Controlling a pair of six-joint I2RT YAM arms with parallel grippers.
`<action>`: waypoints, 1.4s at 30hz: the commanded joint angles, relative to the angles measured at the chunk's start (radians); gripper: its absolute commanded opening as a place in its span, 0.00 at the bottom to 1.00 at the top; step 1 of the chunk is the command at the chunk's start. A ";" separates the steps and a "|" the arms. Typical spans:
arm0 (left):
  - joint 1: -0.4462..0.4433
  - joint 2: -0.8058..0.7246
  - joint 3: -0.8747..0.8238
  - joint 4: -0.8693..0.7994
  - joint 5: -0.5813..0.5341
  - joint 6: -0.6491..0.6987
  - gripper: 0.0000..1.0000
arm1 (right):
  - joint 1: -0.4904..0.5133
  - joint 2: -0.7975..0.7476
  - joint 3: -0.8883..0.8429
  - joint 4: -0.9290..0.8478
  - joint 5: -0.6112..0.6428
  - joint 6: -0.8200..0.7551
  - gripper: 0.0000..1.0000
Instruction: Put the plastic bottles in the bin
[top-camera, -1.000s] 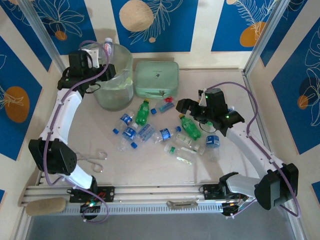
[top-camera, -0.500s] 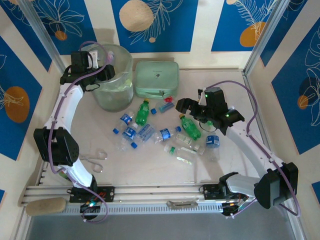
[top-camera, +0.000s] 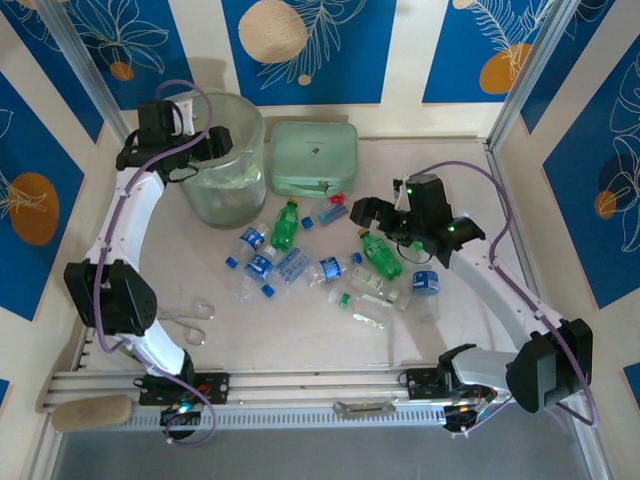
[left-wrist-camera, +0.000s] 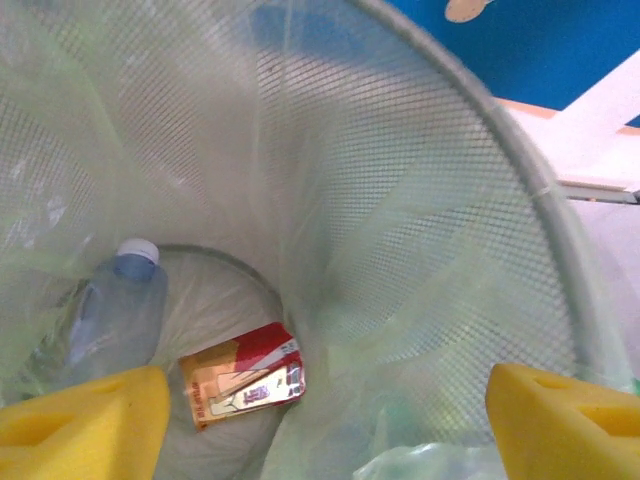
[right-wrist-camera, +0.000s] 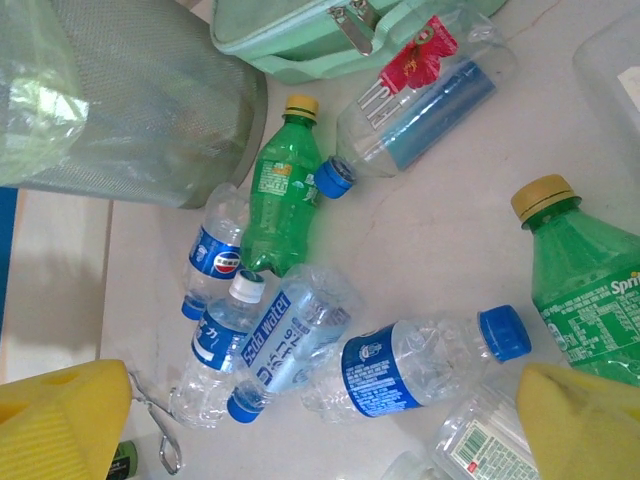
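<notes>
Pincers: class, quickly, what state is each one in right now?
Left pincer: open, empty, above the bin.
Right pincer: open, empty, above the plastic bottles.

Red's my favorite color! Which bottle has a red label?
The clear bottle lying next to the mint case; the other labels are blue, green or white.

bottles (top-camera: 285, 228) on table (top-camera: 290, 335) before bin (top-camera: 228, 190)
</notes>
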 joint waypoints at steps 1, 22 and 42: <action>0.011 -0.124 -0.009 0.038 0.068 -0.035 0.88 | 0.008 0.018 0.048 -0.047 0.030 -0.035 0.99; -0.393 -0.605 -0.739 0.628 0.071 -0.286 1.00 | -0.045 0.013 -0.007 -0.427 0.482 -0.065 0.99; -0.674 -0.414 -0.886 0.789 -0.121 -0.344 1.00 | -0.224 -0.041 -0.284 -0.345 0.337 -0.045 0.74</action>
